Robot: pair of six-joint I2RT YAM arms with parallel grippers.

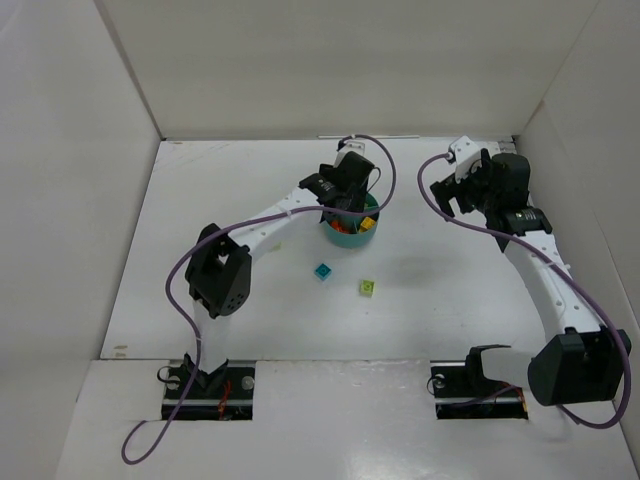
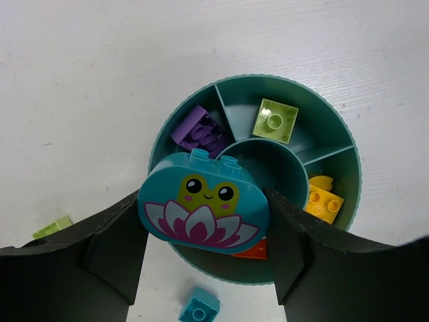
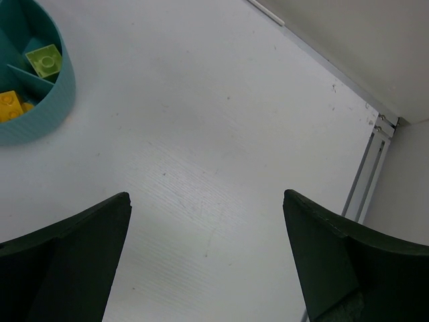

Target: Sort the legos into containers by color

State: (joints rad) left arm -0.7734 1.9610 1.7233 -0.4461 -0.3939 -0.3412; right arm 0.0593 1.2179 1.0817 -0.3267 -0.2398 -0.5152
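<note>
Bricks are picked out clearly from the left wrist, and one fills the view: a rounded teal-blue brick, printed with a smiling frog on a pink lotus, two studs showing along its top edge. It is held above the near side of the round teal dish, and part of the central cup is hidden behind it.

Around that cup the wedges are partly filled. A purple brick is seen in the left wedge, a lime green brick in the far one and yellow bricks in the right one. An orange brick is glimpsed in the near wedge, under the frog print.

Out on the white table, a small teal-blue brick and a loose lime green brick lie outside the dish, on the side nearer the arm bases.

Now the jaws. The left gripper is closed partway, clamped on the rounded teal-blue brick, with a dark finger pressed against each end of it. The right gripper is spread fully wide and nothing is held. It hangs over bare table, with the dish wall caught only at the upper left corner of its view. From overhead, it is seen well apart from the dish, off to the right.
</note>
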